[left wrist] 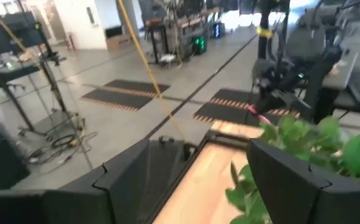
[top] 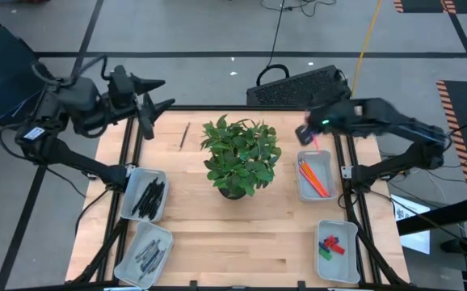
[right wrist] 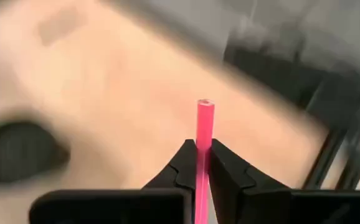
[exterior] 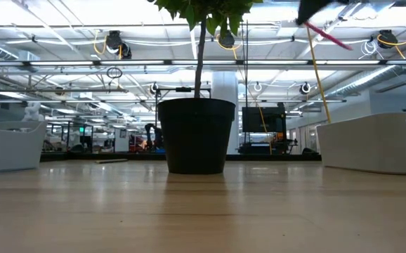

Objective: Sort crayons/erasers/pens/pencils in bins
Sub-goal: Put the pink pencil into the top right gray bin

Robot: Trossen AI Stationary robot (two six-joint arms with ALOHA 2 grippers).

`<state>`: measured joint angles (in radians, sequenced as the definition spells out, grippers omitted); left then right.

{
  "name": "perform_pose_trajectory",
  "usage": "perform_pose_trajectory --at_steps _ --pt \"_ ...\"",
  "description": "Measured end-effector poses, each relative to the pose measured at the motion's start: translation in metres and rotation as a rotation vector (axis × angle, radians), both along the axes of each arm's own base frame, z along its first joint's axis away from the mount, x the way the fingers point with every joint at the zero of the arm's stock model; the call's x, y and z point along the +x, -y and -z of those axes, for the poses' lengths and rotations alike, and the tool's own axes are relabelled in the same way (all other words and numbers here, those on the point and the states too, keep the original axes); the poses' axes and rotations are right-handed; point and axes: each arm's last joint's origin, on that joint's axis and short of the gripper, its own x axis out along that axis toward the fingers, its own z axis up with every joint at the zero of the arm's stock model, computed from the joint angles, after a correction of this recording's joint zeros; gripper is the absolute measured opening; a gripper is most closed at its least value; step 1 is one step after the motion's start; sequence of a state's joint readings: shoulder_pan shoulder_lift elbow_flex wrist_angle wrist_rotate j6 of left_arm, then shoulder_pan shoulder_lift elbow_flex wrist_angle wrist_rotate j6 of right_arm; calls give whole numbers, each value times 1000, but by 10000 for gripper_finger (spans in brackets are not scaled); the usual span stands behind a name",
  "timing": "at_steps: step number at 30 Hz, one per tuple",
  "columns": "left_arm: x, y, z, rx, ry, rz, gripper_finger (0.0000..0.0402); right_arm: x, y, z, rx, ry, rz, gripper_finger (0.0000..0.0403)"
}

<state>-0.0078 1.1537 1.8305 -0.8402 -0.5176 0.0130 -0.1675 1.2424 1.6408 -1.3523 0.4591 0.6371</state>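
The right hand (right wrist: 202,163) is closed on a pink-red pencil (right wrist: 203,134) at 2 o'clock of the bench (top: 241,230), while the left hand (top: 157,95) is open at 10 o'clock.

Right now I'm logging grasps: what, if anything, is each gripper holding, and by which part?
The right gripper pinches a pink-red pencil along its shaft, one end sticking out past the fingertips. The left gripper is open and holds nothing.

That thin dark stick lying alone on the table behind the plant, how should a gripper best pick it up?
Probably at its middle, from straight above. The stick lies flat on the bare table, clear of the plant, so fingers could straddle its thin width. The open left gripper hovers nearest; the right gripper holds a pink pencil.
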Motion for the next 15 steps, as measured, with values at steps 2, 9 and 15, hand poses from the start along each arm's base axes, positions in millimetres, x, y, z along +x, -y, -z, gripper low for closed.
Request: perform_pose_trajectory --at_steps 2,9,15 --pt "1 -2 4 -16 -31 -21 271 5 1 25 157 -100 4 15" --pt "9 3 10 -135 -39 82 271 12 -10 115 442 -216 47 15" --pt "25 17 18 -93 -122 187 271 4 -16 175 417 -281 89 15"
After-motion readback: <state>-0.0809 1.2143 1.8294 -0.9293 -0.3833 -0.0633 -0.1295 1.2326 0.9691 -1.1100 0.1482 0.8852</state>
